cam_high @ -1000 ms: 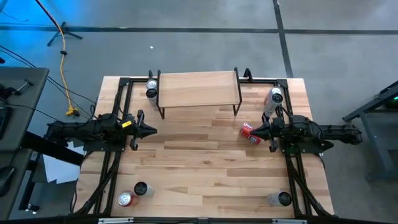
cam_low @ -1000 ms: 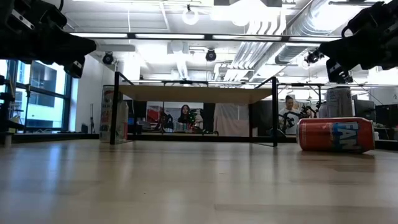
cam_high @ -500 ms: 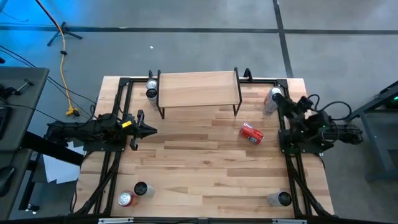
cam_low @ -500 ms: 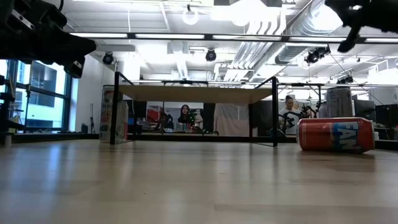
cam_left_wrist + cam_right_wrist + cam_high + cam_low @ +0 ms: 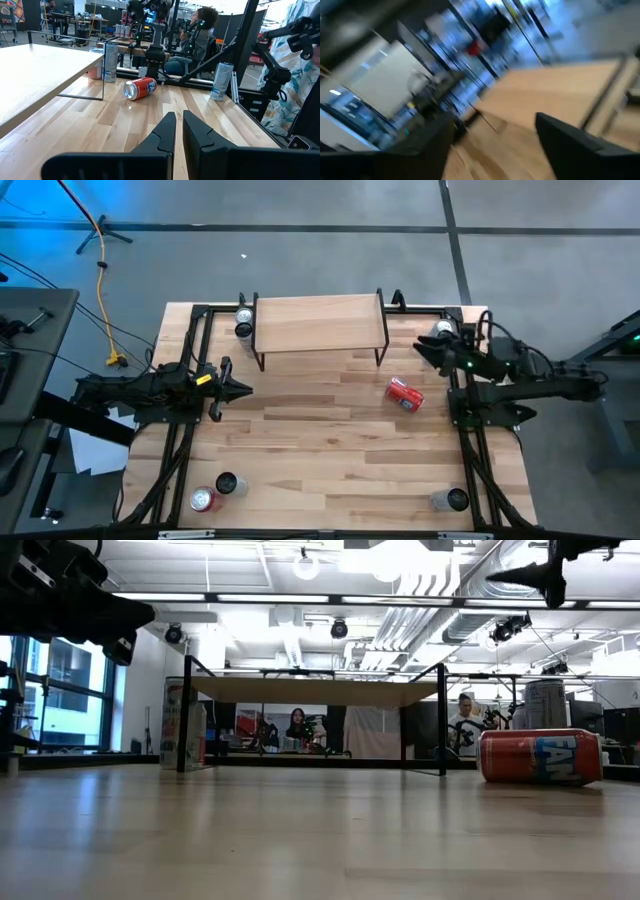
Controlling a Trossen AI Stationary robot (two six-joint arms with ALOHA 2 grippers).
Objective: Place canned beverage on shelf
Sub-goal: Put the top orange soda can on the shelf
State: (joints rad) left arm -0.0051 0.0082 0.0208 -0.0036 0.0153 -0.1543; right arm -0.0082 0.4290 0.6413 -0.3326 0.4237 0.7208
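Observation:
A red can (image 5: 405, 394) lies on its side on the table, right of centre, also seen in the low view (image 5: 540, 756) and the left wrist view (image 5: 140, 89). The shelf (image 5: 320, 323), a light wood plank on thin black legs, stands at the far middle (image 5: 315, 691). My right gripper (image 5: 420, 348) hangs high above the table's far right (image 5: 505, 577), beyond the can and touching nothing, with its fingers wide apart (image 5: 495, 140). My left gripper (image 5: 245, 389) waits shut at the left, raised, pointing toward the right (image 5: 179, 125).
Upright cans stand beside the shelf's far left leg (image 5: 243, 322) and at the far right (image 5: 440, 335). Two more cans (image 5: 215, 492) stand at the near left and one (image 5: 450, 499) at the near right. Black frame rails run along both table sides. People sit beyond the table.
My right gripper has risen from beside the red can, swung toward the table's far right corner, and now points toward the shelf from higher up. The red can has stayed on its side where it was.

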